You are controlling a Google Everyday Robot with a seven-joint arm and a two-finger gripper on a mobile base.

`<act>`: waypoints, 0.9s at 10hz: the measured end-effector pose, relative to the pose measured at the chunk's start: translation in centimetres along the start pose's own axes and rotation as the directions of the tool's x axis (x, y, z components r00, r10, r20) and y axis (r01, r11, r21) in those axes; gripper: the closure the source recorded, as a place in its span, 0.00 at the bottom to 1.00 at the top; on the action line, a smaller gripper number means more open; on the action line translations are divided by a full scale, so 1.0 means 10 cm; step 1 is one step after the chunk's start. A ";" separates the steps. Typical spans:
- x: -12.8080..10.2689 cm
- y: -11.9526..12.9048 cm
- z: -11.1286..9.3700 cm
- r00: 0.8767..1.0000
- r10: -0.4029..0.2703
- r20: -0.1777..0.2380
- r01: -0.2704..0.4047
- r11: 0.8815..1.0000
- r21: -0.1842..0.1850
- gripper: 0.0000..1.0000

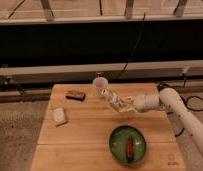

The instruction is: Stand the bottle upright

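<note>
The bottle point(112, 99) is small, slim and whitish. It leans with its cap up and to the left, just right of the white cup point(99, 85), over the wooden table point(85, 145). My gripper point(123, 105) reaches in from the right on a white arm point(167, 100). It is shut on the bottle's lower end and holds it tilted well above the tabletop. The bottle's base is hidden by the fingers.
A green plate point(117, 149) holding a brown sausage point(129, 148) sits at the front right. A dark snack bar point(75, 95) lies at the back left. A pale packet point(60, 116) lies at the left. A dark wall and rail run behind the table.
</note>
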 end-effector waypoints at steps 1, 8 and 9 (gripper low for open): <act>0.00 -0.02 0.01 1.000 0.006 0.008 -0.007 0.999 0.049 1.00; 0.10 -0.31 0.19 0.992 0.009 0.122 -0.038 0.970 0.239 1.00; 0.11 -0.34 0.22 0.990 0.013 0.137 -0.046 0.969 0.242 1.00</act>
